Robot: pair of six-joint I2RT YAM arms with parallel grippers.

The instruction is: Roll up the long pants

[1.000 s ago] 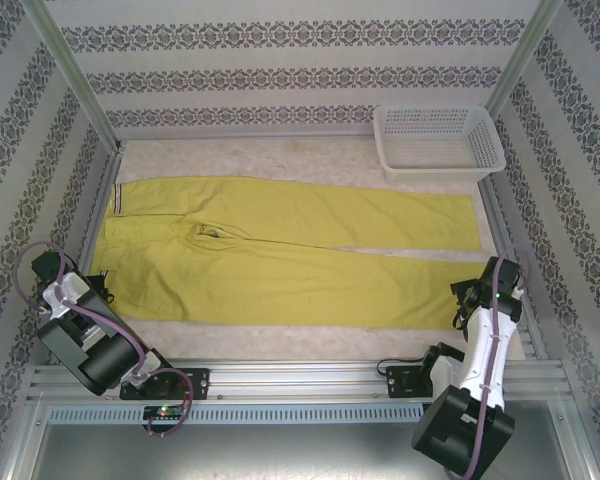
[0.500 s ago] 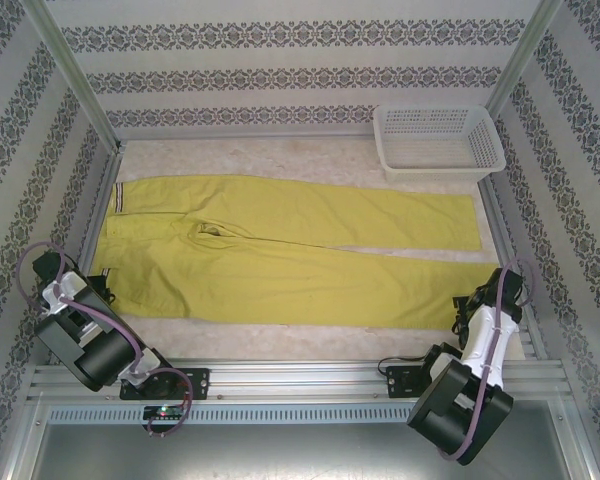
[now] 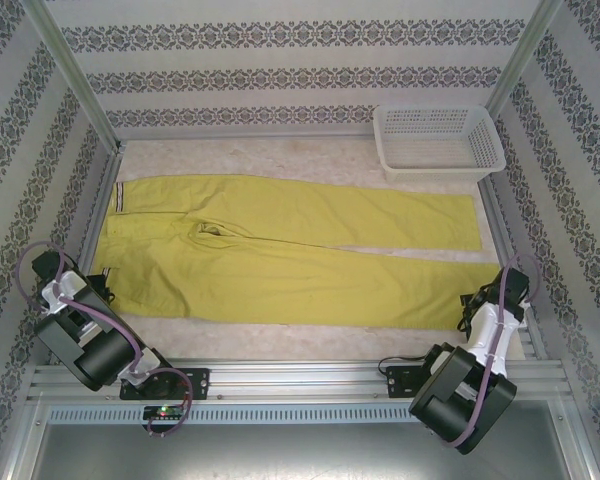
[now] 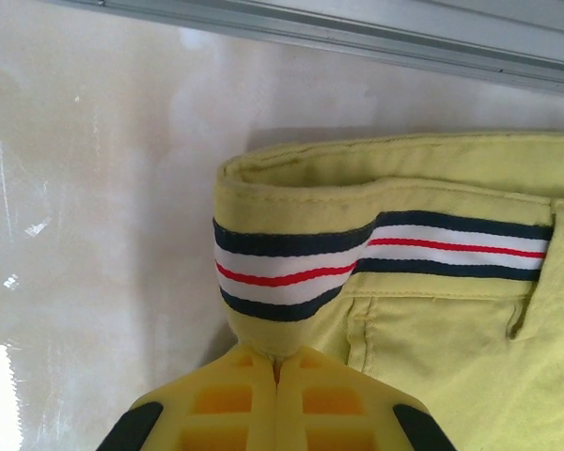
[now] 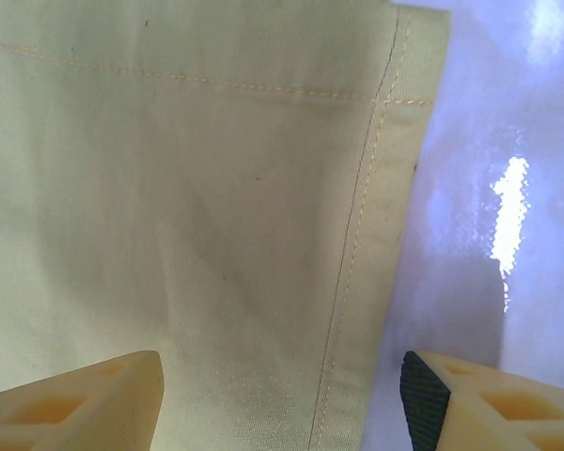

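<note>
the long pants (image 3: 280, 255) lie flat just in front of the basket (image 3: 435, 165), stretching away from it. my left gripper (image 4: 277, 376) is clamped on the waistband (image 4: 376, 249). my right gripper (image 5: 282, 376) has its fingers apart astride the hem (image 5: 385, 188) farther from the basket. i should bite deep and square before rolling.

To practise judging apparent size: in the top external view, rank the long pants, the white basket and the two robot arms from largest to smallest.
1. long pants
2. white basket
3. left arm and right arm: about alike, and nearer the camera, so their place against the basket is unsure.
</note>
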